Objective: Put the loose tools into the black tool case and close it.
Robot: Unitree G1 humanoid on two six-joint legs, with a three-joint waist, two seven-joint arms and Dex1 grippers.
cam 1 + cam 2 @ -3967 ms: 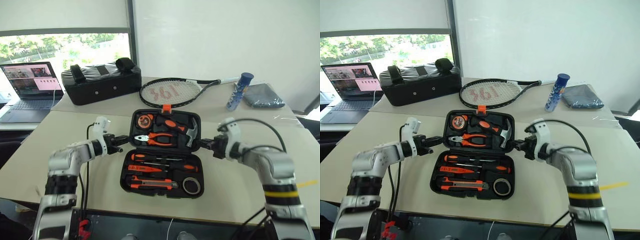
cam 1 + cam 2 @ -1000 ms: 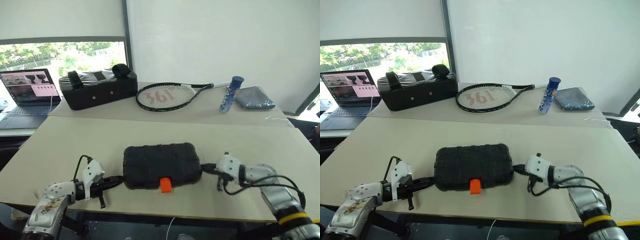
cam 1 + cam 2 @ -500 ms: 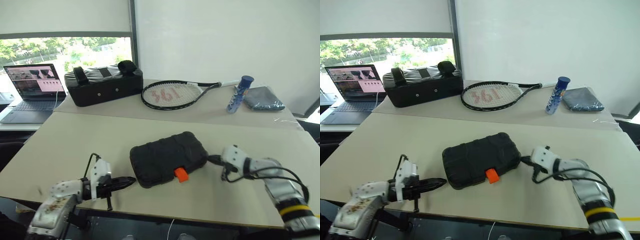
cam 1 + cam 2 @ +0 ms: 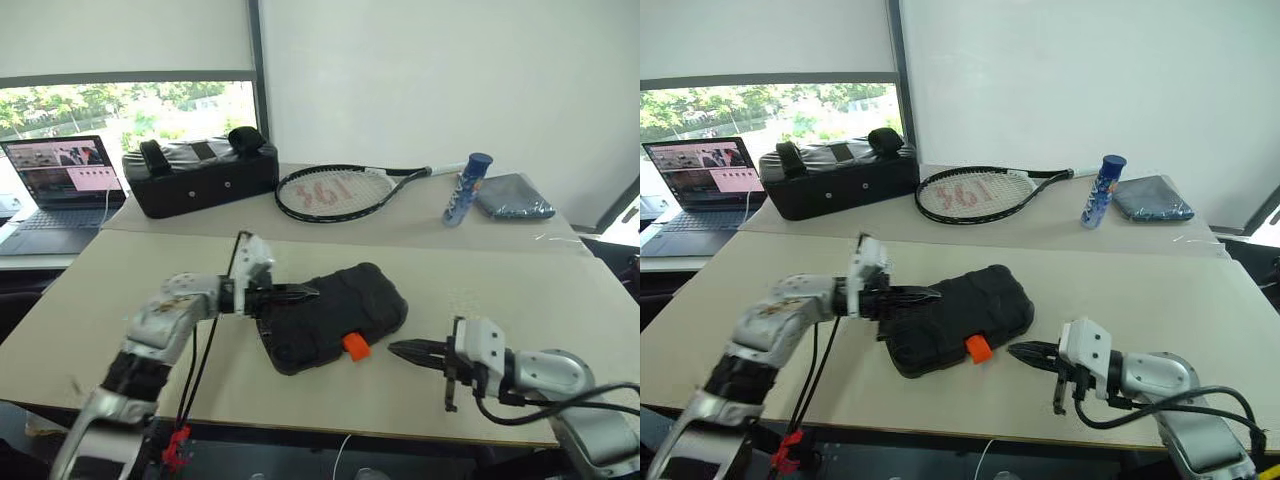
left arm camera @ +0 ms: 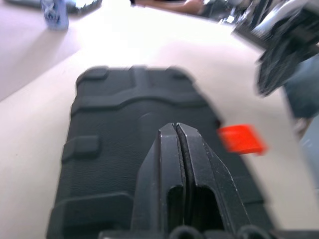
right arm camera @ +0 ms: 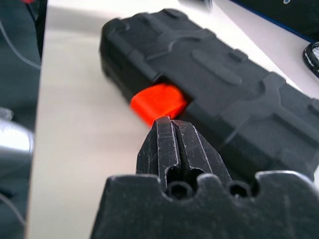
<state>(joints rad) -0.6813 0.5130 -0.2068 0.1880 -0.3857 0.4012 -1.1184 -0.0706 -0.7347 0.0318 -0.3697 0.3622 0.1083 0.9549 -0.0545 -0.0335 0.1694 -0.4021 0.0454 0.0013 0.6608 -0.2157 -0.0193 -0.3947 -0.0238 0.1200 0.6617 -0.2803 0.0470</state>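
Observation:
The black tool case (image 4: 335,312) lies shut and skewed on the near table, its orange latch (image 4: 355,347) facing the front edge. The loose tools are hidden. My left gripper (image 4: 310,293) is shut and empty, its tips over the left part of the ribbed lid (image 5: 114,119); whether it touches the lid I cannot tell. My right gripper (image 4: 395,349) is shut and empty too, low over the table just right of the latch and pointing at it. In the right wrist view the latch (image 6: 158,102) sits just beyond the shut fingertips (image 6: 164,124).
On the far table stand a black soft bag (image 4: 200,175), a tennis racket (image 4: 335,192), a blue bottle (image 4: 465,188) and a grey pouch (image 4: 512,197). A laptop (image 4: 60,185) is open at far left. The table's front edge (image 4: 330,425) runs close below the case.
The case has stayed askew, latch side toward the front. My left gripper rose from the front left edge to over the lid. My right gripper drew back from the case's right side toward the front.

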